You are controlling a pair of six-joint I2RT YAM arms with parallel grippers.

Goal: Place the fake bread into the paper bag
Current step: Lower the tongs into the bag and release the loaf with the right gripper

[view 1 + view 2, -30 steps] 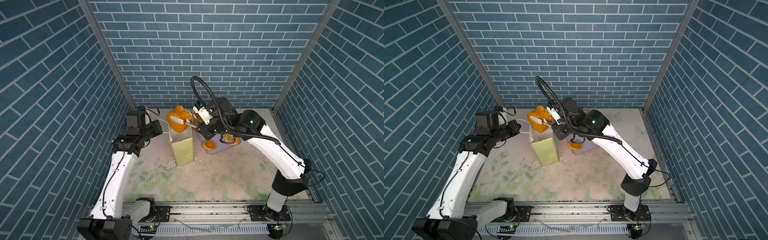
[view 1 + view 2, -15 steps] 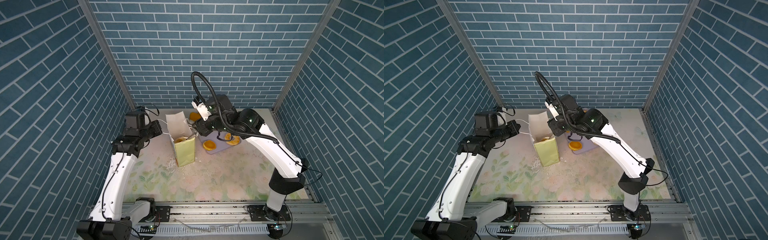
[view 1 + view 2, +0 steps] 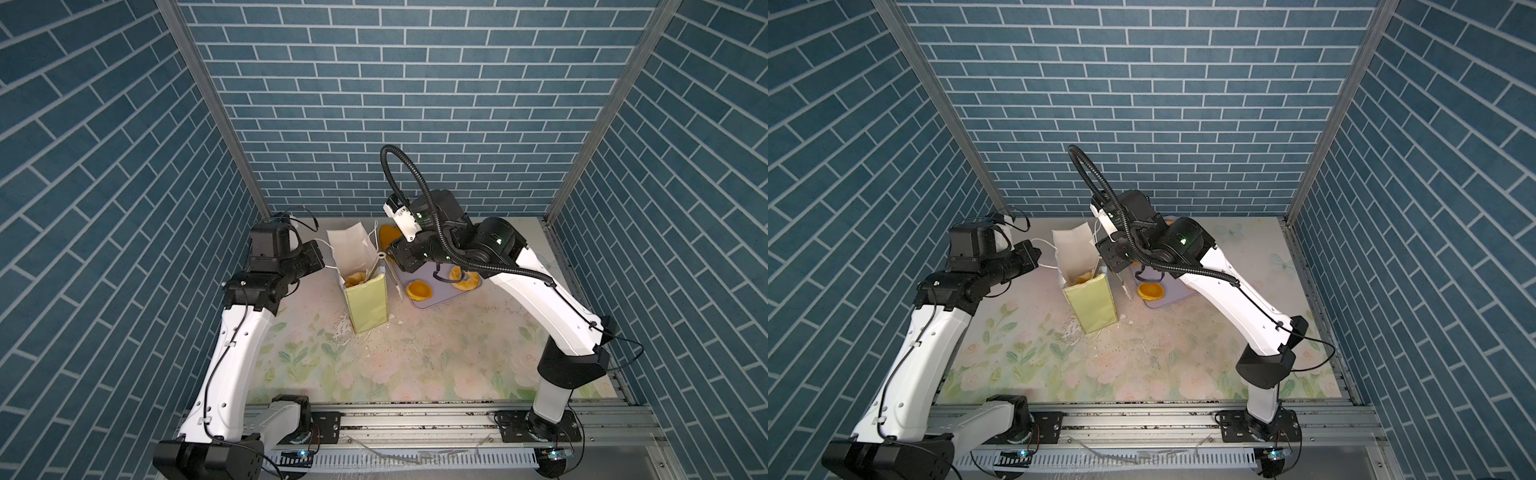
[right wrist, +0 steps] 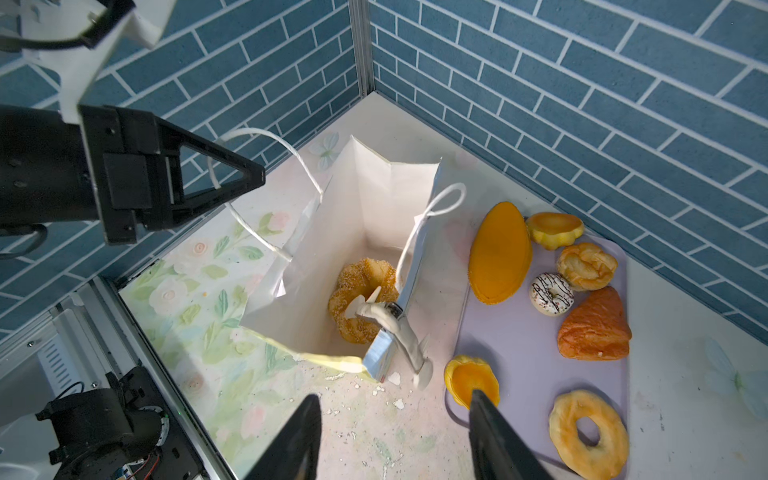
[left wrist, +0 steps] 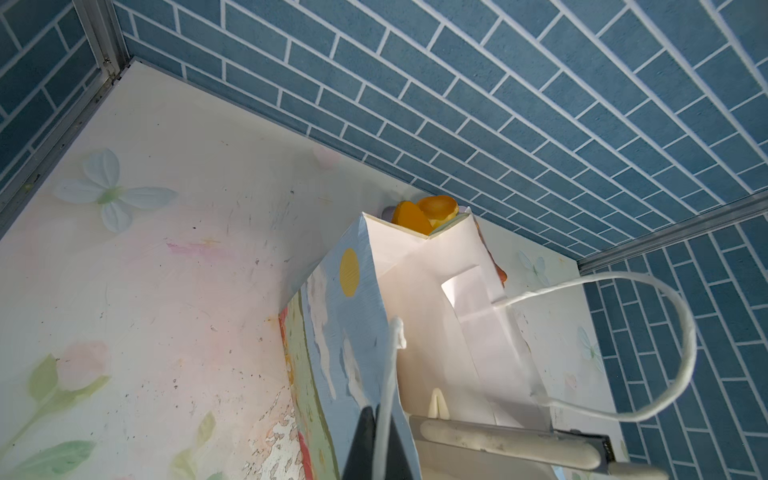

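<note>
My left gripper was pinched tight on the cord handle of the paper bag, which stood upright with its mouth open. My right gripper hung spread apart outside the rim, with nothing between its fingers. A sesame ring lay at the bottom of the bag, and the tongs leaned over the edge. The rest of the fake bread sat on the lavender tray, just beside the bag.

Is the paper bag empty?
No: a sesame ring lies at the bottom of the bag in the right wrist view.
</note>
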